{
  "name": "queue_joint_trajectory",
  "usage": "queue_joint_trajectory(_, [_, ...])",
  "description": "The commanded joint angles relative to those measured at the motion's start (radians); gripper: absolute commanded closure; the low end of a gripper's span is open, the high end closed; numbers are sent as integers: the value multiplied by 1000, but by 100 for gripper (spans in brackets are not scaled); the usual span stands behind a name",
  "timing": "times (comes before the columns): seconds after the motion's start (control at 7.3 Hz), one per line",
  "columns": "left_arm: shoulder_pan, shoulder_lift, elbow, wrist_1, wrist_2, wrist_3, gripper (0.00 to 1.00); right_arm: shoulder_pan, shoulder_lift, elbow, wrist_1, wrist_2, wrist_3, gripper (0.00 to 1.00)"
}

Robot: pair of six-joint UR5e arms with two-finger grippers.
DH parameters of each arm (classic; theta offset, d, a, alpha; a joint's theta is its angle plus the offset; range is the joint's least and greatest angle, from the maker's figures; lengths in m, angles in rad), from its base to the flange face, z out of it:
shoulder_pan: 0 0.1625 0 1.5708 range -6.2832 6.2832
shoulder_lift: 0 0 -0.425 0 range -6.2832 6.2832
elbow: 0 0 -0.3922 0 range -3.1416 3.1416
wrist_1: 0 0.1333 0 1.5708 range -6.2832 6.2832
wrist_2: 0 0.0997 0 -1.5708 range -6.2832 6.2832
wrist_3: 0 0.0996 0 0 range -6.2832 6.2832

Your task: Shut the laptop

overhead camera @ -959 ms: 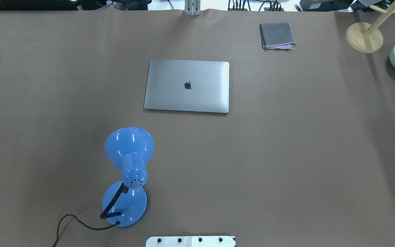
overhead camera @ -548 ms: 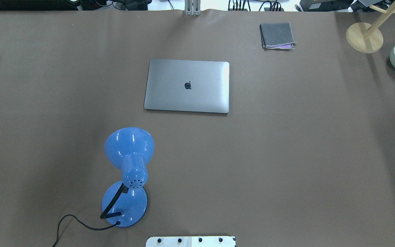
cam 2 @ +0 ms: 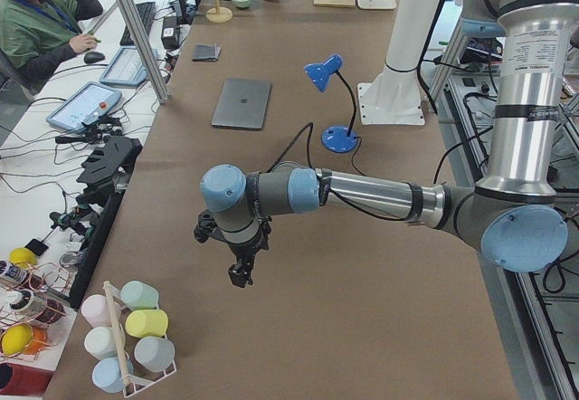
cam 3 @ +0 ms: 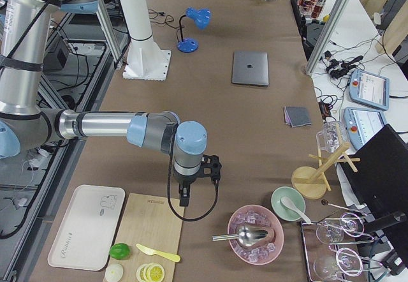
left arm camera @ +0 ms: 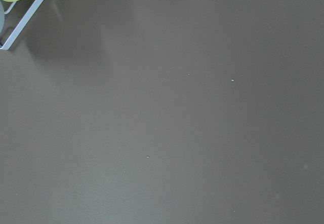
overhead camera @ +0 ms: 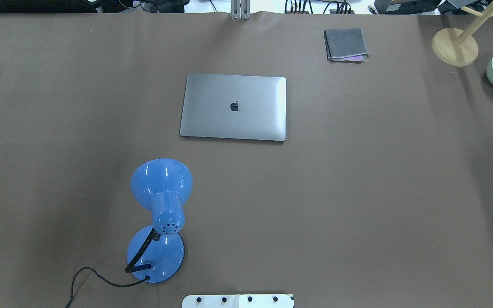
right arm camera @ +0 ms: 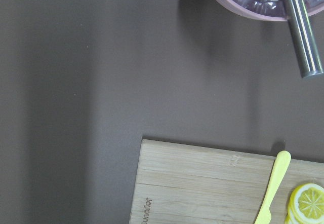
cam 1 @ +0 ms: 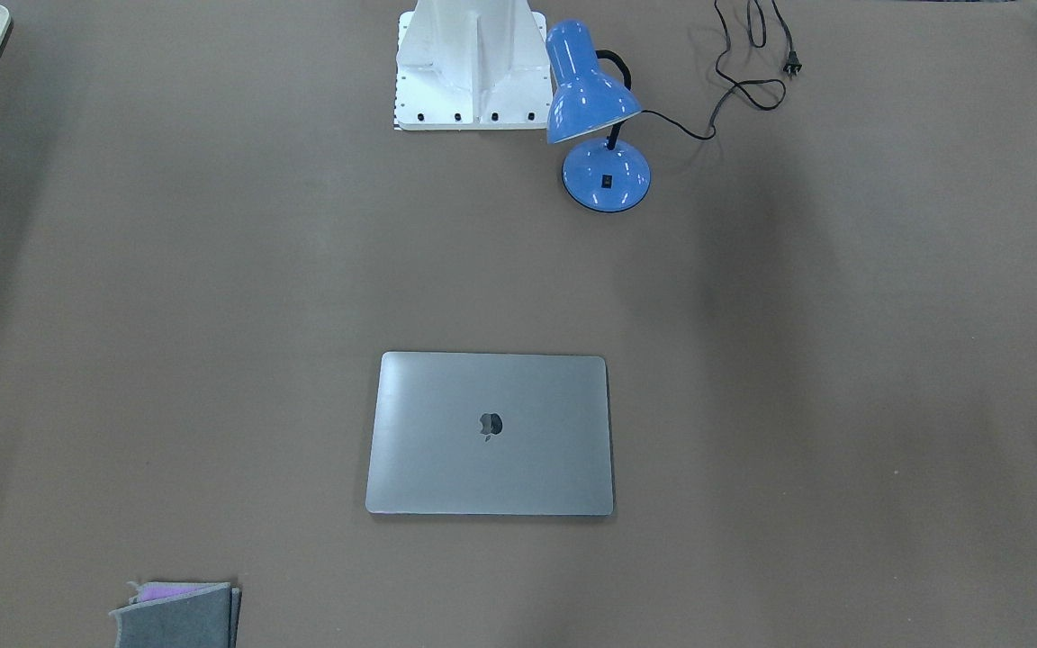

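1 laptop (overhead camera: 233, 107), lid shut flat, mid-table. 1 blue desk lamp (overhead camera: 161, 205) near left, 1 grey pouch (overhead camera: 345, 44) far right. 2 claws, left gripper (cam 2: 240, 276) & right gripper (cam 3: 183, 196): can't tell if apart or together.

My left claw (cam 2: 240, 277) and right claw (cam 3: 184, 198) show only from the worktop's ends, seemingly too small to judge. The far-edge grey pouch (cam 1: 178, 616) is in full view from above.

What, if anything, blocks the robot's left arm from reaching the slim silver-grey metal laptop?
Probably nothing, so likely yes: bare brown table lies between the left gripper and the closed, uncovered laptop. The blue desk lamp stands off to one side.
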Motion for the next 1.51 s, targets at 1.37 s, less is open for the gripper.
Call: queue_joint_trajectory(1.37, [-2, 45, -63, -4, 9, 8, 2, -3, 0, 4, 0, 6, -3, 0])
